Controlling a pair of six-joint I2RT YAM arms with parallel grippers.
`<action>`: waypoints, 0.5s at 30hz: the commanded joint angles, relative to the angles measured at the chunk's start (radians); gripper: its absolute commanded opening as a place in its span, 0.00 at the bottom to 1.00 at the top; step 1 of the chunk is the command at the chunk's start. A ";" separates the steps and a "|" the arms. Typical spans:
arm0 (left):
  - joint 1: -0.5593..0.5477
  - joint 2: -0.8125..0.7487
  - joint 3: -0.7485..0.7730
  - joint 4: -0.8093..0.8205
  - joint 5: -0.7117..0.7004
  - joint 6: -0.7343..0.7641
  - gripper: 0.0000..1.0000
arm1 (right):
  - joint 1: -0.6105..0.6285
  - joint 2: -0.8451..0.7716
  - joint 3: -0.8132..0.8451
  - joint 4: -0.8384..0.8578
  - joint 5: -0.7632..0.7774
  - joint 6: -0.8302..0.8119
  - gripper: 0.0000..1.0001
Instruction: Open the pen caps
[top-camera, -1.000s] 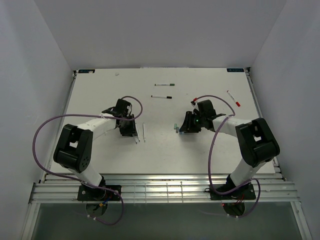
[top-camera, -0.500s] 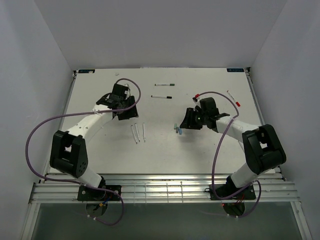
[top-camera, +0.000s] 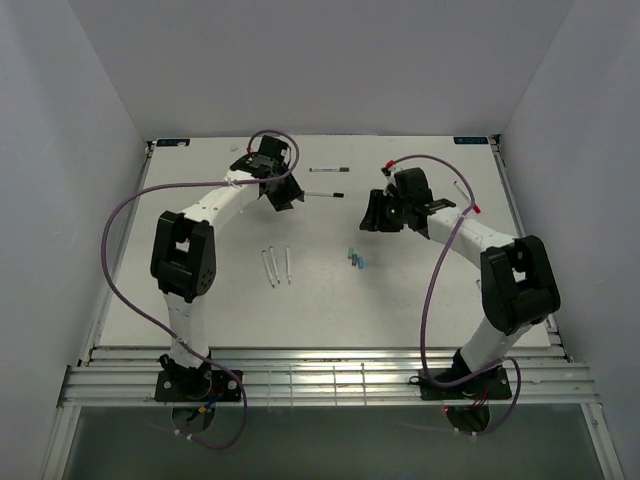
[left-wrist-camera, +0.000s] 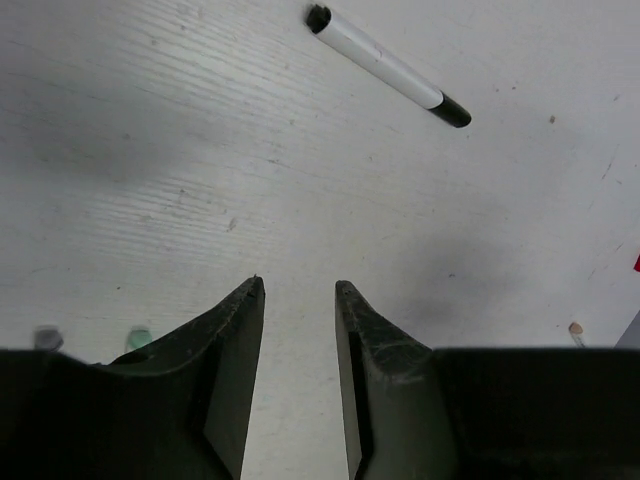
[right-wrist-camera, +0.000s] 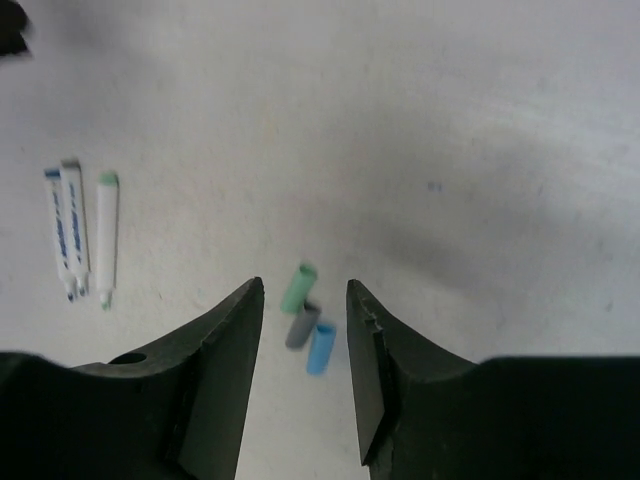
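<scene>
Three loose pen caps (top-camera: 355, 260) lie mid-table; in the right wrist view they are green (right-wrist-camera: 297, 287), grey-black (right-wrist-camera: 301, 327) and blue (right-wrist-camera: 321, 347). Three uncapped white barrels (top-camera: 276, 265) lie to their left, and also show in the right wrist view (right-wrist-camera: 80, 232). A pen with a black cap (top-camera: 338, 195) lies further back, also in the left wrist view (left-wrist-camera: 453, 112). My left gripper (top-camera: 287, 197) (left-wrist-camera: 298, 290) is open and empty, just short of that pen. My right gripper (top-camera: 371, 216) (right-wrist-camera: 304, 283) is open and empty above the loose caps.
A green-capped pen (top-camera: 330, 169) lies at the far middle. A red-capped pen (top-camera: 466, 196) lies at the far right, partly behind the right arm's cable. The white table (top-camera: 200, 300) has walls on three sides.
Both arms have swung towards the far side. The left gripper moved from beside the barrels to near the black-capped pen. The right gripper drew back from the loose caps.
</scene>
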 joint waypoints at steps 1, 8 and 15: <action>-0.048 0.036 0.076 -0.032 0.003 -0.139 0.43 | -0.012 0.097 0.209 -0.009 0.046 -0.056 0.44; -0.057 0.129 0.103 -0.009 0.003 -0.199 0.00 | -0.019 0.345 0.501 0.011 0.086 -0.091 0.08; -0.061 0.197 0.138 0.001 -0.063 -0.209 0.00 | -0.021 0.557 0.723 0.086 0.054 -0.136 0.08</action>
